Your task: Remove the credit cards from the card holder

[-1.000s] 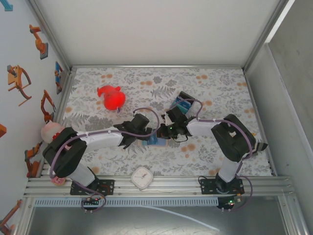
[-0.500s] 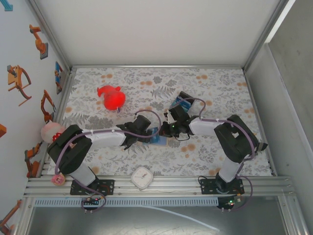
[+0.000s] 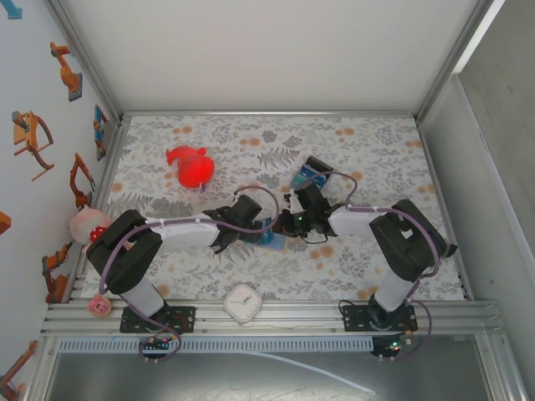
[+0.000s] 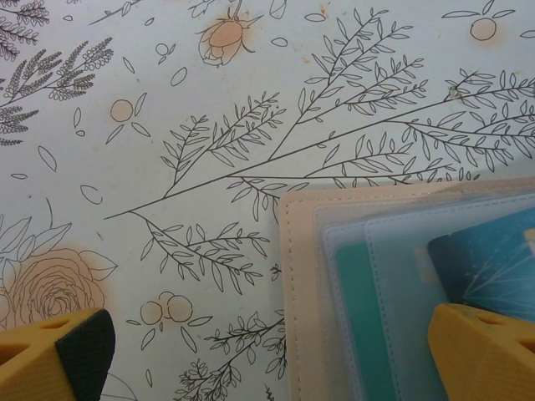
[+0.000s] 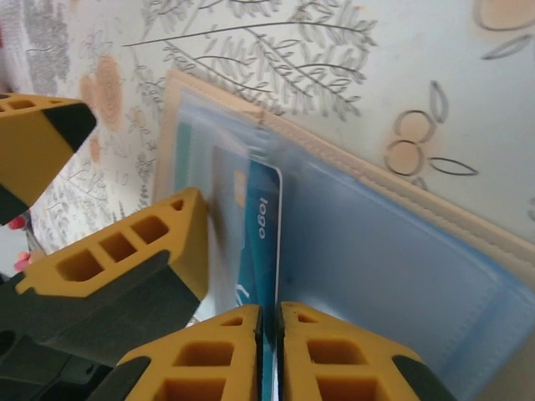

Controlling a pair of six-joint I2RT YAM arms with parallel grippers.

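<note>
The tan card holder (image 3: 269,236) lies open on the floral table between both grippers, its light blue lining (image 5: 401,267) up. A dark blue credit card (image 5: 263,242) printed "logo" stands out of a clear pocket, and my right gripper (image 5: 269,334) is slightly open around its edge. The left wrist view shows the card holder (image 4: 301,276) with that dark blue credit card (image 4: 489,263) and a teal credit card (image 4: 355,317) inside a pocket. My left gripper (image 4: 267,351) is wide open, astride the card holder's left edge, with one fingertip (image 4: 481,347) over the pockets.
A black-edged blue and teal block (image 3: 313,175) lies just behind the right gripper. A red toy (image 3: 192,167) sits at the back left, a white clock (image 3: 243,302) at the near edge, and a pink doll (image 3: 88,224) by the left wall.
The left arm has moved slightly right and down, its gripper still wide open over the card holder. The right gripper has drawn slightly back and right with the card's edge.
</note>
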